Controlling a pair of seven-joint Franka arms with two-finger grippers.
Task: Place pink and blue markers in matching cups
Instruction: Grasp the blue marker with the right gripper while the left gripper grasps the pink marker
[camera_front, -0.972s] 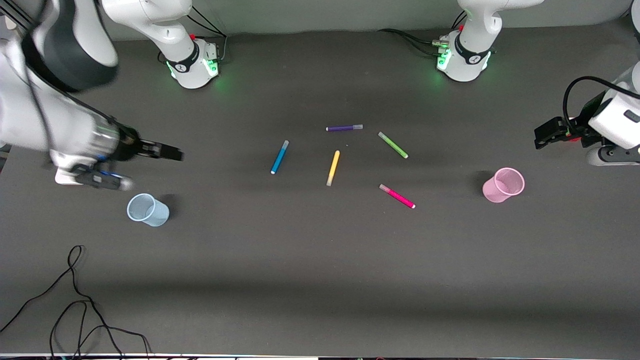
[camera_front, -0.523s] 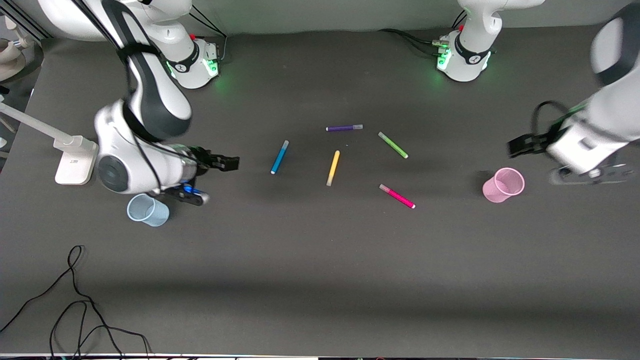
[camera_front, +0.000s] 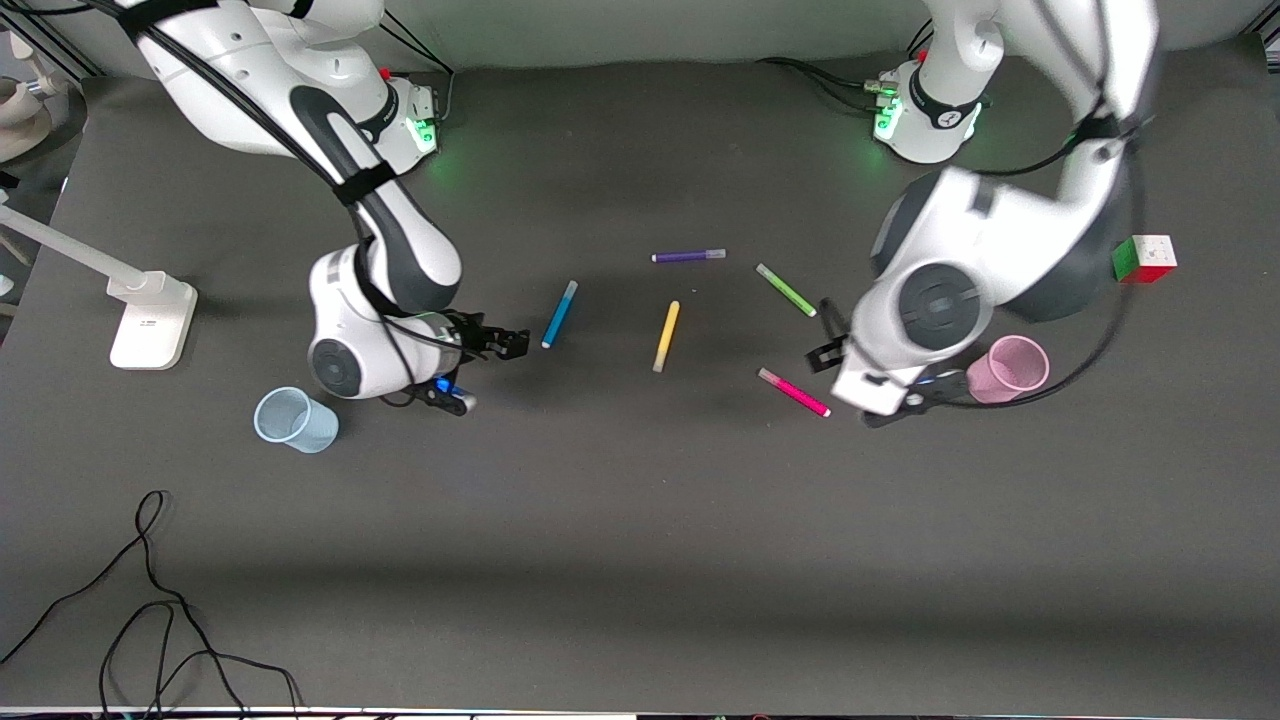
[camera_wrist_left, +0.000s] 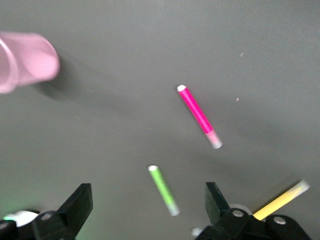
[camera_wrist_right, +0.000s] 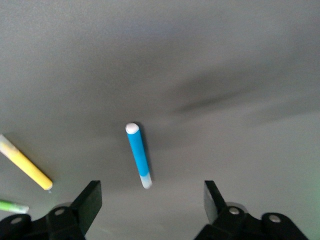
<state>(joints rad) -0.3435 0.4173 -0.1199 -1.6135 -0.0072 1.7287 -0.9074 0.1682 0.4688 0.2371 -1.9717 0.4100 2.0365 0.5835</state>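
I have swung both arms in from the table's ends. My right gripper (camera_front: 512, 343), fingers spread and empty, hangs beside the blue marker (camera_front: 559, 314); my left gripper (camera_front: 826, 354), also spread, nears the pink marker (camera_front: 794, 392). Both markers lie mid-table, cups (camera_front: 295, 420) (camera_front: 1008, 370) unfilled.

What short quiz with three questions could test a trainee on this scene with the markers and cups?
1. True or false: the blue marker already stands in the blue cup.
2. Which marker lies nearest the pink cup? A purple, B yellow, C pink.
3. Fill in: the fingers of the right gripper and the left gripper are both ____.

Key:
1. False; it lies on the table.
2. C, the pink marker.
3. Open, holding nothing.
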